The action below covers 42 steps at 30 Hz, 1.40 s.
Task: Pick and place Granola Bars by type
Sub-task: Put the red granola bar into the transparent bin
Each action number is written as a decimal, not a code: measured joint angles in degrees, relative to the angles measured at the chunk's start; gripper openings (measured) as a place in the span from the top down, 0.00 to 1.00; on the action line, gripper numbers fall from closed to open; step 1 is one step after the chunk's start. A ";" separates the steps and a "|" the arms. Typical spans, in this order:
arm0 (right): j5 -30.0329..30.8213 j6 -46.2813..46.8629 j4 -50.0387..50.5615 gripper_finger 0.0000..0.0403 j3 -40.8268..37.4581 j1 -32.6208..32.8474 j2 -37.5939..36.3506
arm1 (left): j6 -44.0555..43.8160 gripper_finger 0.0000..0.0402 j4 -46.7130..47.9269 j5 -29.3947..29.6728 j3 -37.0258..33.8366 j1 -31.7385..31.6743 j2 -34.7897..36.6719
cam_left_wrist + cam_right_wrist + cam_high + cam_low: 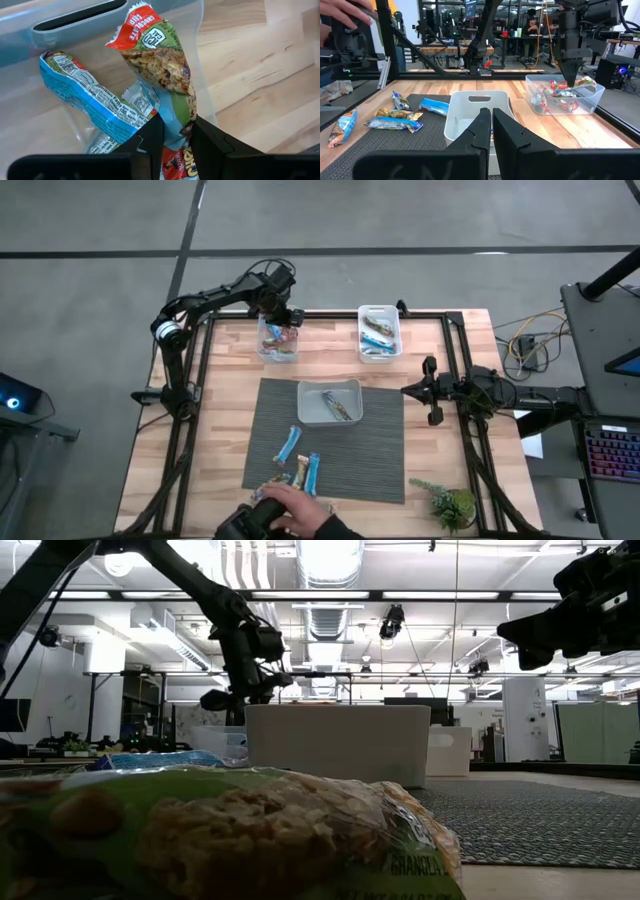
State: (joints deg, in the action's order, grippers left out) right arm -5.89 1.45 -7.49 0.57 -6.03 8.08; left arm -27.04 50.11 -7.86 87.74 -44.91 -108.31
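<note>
- Left gripper [283, 315] sits over the back-left clear tub [277, 352]; its fingers [150, 137] are clamped on a red/green chocolate-chip granola bar [160, 65] whose wrapper stands upright inside that tub.
- A blue-wrapped bar [85, 95] lies beside it in the same tub, touching the held wrapper.
- Right gripper [432, 392] hovers at the right edge of the table, beside the dark mat [380, 465]; fingers pressed together, nothing between them.
- Back-right clear tub [396, 338] holds several blue bars [376, 335].
- White bin [303, 405] at the mat's back edge holds one bar.
- Loose bars on the mat's front: two blue ones [290, 443] apart from the bin, plus a small pile [288, 477] at the front edge.
- A person's hand [295, 505] holds a black device above the table's front edge.
- Small green plant [448, 502] at the front-right table corner, well clear of the mat.
- Low view is largely blocked by a close green-wrapped granola bar [230, 835]; the white bin [338, 745] shows behind.
</note>
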 joint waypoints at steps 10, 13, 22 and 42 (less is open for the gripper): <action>0.00 0.00 0.00 0.98 -0.02 0.01 0.00 | -0.28 0.82 -0.07 -0.21 0.00 0.11 0.02; 0.00 0.00 0.00 0.98 0.00 0.00 -0.01 | 0.21 0.81 -0.07 -0.90 0.00 0.17 0.02; 0.00 0.00 0.00 0.98 0.00 0.00 -0.02 | 0.09 0.64 -0.52 -1.26 0.02 0.36 0.02; -0.01 0.00 0.00 0.98 -0.01 0.00 -0.01 | -0.59 0.53 -0.37 -1.31 0.04 0.42 0.10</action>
State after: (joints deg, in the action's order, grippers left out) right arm -5.90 1.45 -7.49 0.56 -6.03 8.06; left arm -27.63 49.74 -9.17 87.79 -44.49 -108.20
